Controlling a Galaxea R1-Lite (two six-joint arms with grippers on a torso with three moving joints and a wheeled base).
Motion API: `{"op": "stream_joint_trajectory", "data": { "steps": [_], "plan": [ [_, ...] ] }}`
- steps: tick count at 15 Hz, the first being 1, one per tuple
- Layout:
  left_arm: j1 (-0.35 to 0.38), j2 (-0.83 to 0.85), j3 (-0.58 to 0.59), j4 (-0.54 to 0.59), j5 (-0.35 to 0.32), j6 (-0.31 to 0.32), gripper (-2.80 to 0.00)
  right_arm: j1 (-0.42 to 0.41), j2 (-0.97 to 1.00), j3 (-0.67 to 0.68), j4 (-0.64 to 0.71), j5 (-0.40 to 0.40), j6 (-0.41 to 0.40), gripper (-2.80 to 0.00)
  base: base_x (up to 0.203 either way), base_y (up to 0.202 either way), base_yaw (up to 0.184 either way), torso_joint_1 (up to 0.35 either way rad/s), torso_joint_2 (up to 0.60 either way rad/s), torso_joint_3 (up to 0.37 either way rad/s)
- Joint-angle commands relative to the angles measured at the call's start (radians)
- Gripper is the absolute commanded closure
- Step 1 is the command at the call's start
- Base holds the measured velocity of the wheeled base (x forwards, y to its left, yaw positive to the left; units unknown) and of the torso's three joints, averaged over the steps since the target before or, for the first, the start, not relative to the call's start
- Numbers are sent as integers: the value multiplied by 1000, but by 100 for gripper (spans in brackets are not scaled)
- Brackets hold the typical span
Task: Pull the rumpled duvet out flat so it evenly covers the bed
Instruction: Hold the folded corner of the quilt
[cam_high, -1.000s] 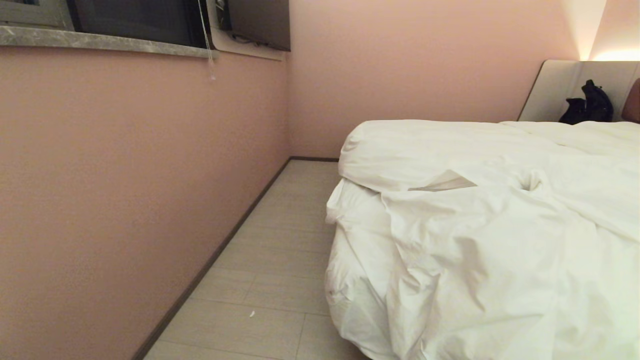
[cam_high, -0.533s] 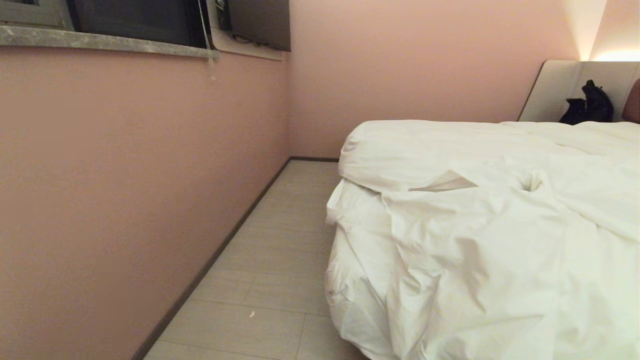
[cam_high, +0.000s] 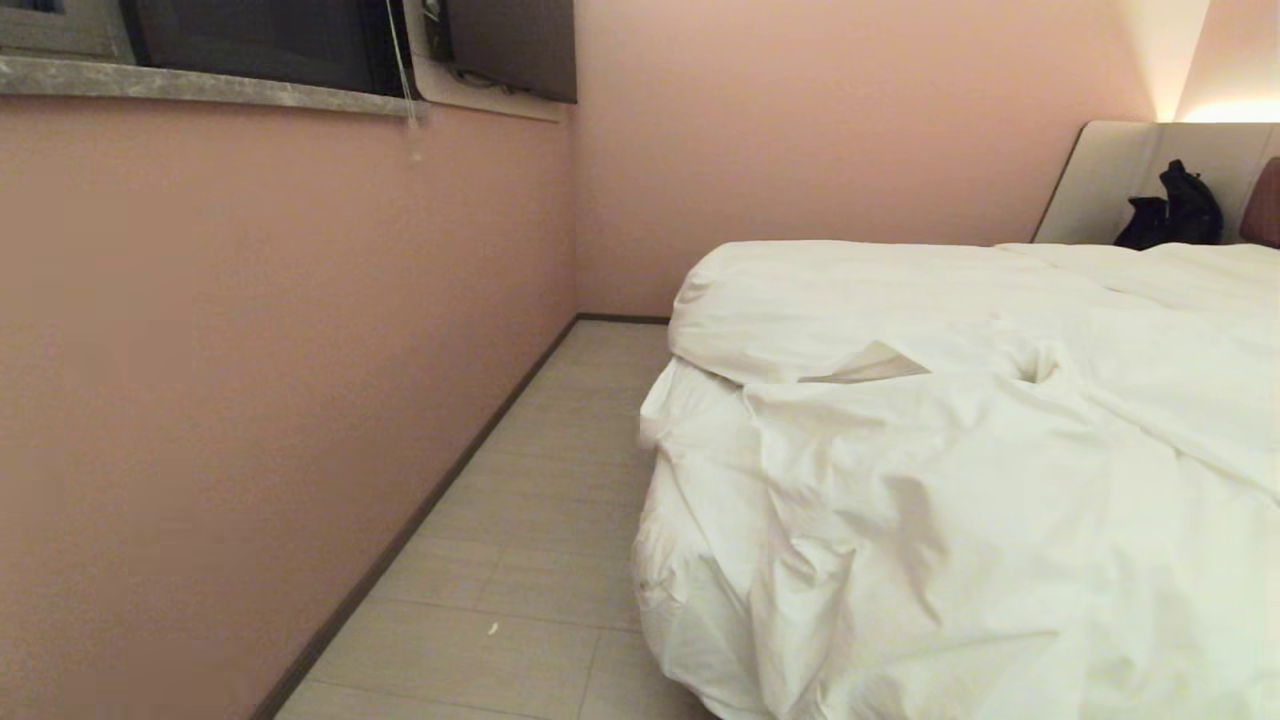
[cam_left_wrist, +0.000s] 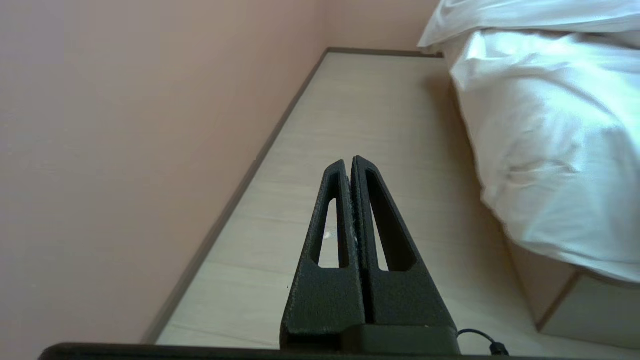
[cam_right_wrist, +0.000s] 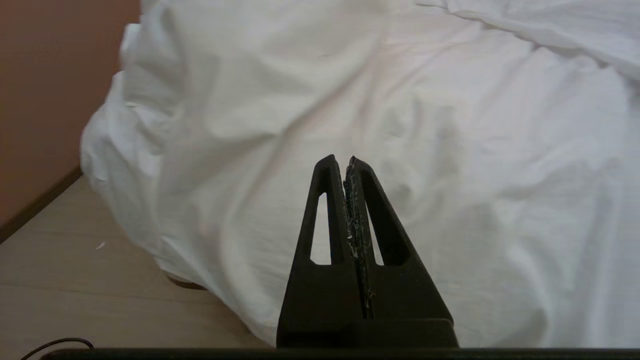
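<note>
The duvet looks soft, puffy and floppy; grab its bunched edge at 9 o'clock. Left gripper and right gripper are pinched closed, empty

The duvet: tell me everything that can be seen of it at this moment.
The duvet is a thick, puffy white quilt, soft cloth by its look, lying rumpled on the bed. A far part is folded back over itself with a rounded edge, and a small triangular flap shows at the fold. The near part is creased and bunched, drooping over the bed's corner toward the pale floor. Neither gripper touches it: the right gripper points at it, shut and empty.
</note>
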Motion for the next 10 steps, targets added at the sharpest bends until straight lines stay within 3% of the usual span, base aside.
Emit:
{"op": "stream_joint_trajectory", "data": {
  "steps": [1,10],
  "plan": [
    [0,0,0,0,0,0,0,-1,0,0,1,0,0,0,0,-193,1,4,1,4],
    [-1,0,0,0,0,0,0,0,1,0,1,0,0,0,0,-194,-1,2,4,4]
  ]
}}
